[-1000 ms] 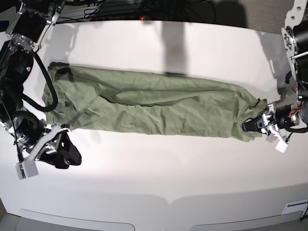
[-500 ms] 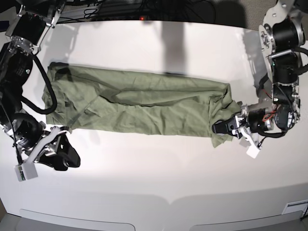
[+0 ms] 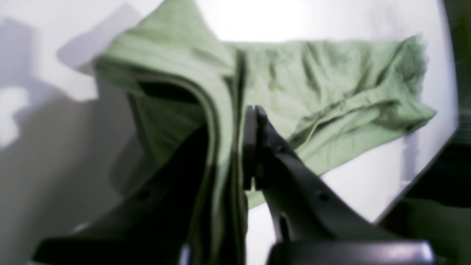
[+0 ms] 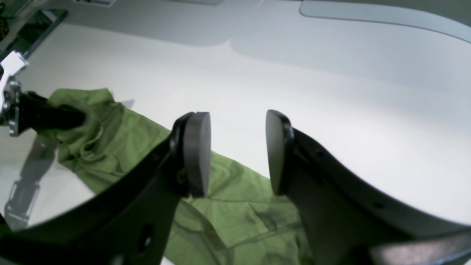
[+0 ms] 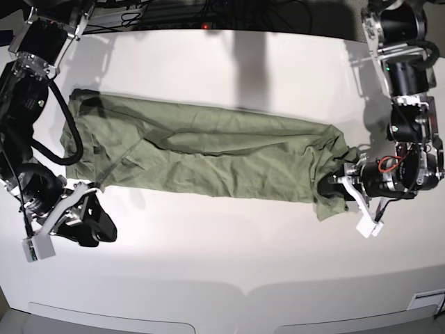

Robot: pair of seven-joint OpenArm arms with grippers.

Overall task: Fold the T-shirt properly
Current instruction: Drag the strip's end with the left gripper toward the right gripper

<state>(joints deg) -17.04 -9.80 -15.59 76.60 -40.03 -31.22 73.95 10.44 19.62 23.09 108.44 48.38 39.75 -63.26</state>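
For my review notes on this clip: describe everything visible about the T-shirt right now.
The T-shirt is a plain sage-green cotton-looking garment, wrinkled, lying as a long narrow band across the white table. Its end on the base view's right is bunched and lifted, pinched in the shut left gripper; the wrist view shows fabric draped between those fingers. The opposite end lies flat beside the right gripper, which is open and not touching it. No label or print is visible.
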